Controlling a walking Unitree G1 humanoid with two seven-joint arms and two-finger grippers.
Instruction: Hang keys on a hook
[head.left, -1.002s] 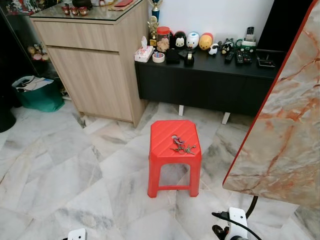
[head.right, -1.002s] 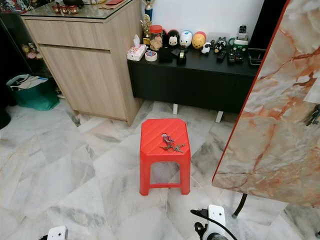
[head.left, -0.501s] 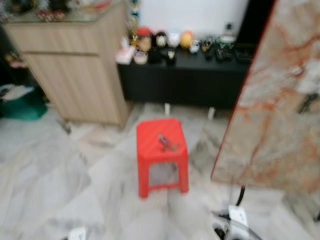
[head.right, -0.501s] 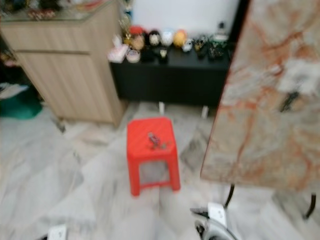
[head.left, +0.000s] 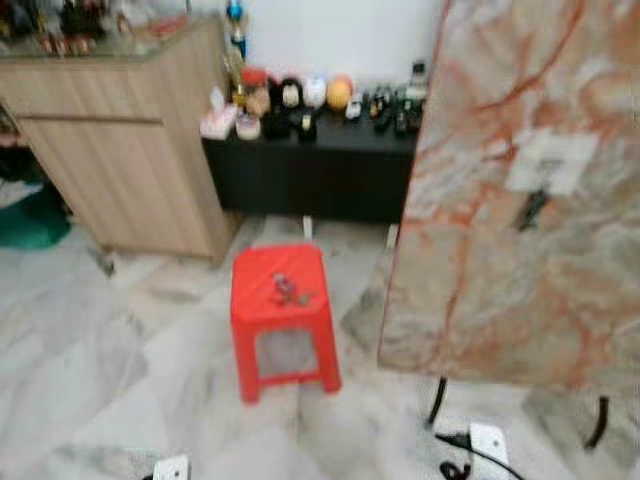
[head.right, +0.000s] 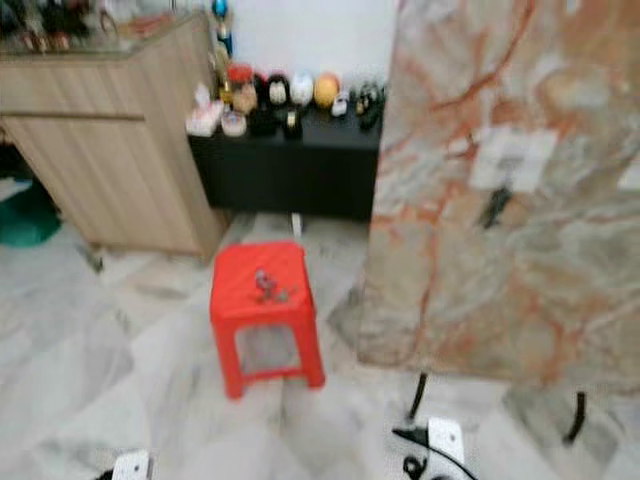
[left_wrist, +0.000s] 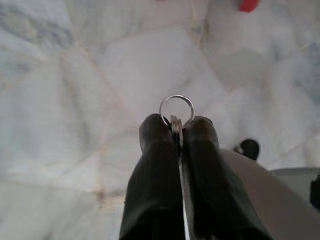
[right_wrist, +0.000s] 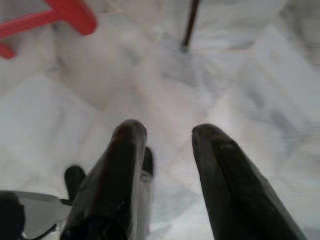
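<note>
- While my head views are blurred, I see a red stool (head.left: 281, 300) on the marble floor (head.left: 90, 350) with a bunch of keys (head.left: 289, 291) lying on its seat.
- My left claw (left_wrist: 177, 122) hangs low over the floor, its two black fingers (left_wrist: 155, 165) pressed together on a key ring (left_wrist: 177, 110), whose silver loop sticks out past the tips.
- My right claw (right_wrist: 167, 131) also hangs over the floor with its fingers spread apart, holding nothing.
- A marbled board (head.left: 520, 190) stands to my right, with a dark hook (head.left: 531, 208) on a white patch.
- A wooden cabinet (head.left: 120, 170) and a black sideboard (head.left: 310, 170) crowded with small figures stand behind the stool.
</note>
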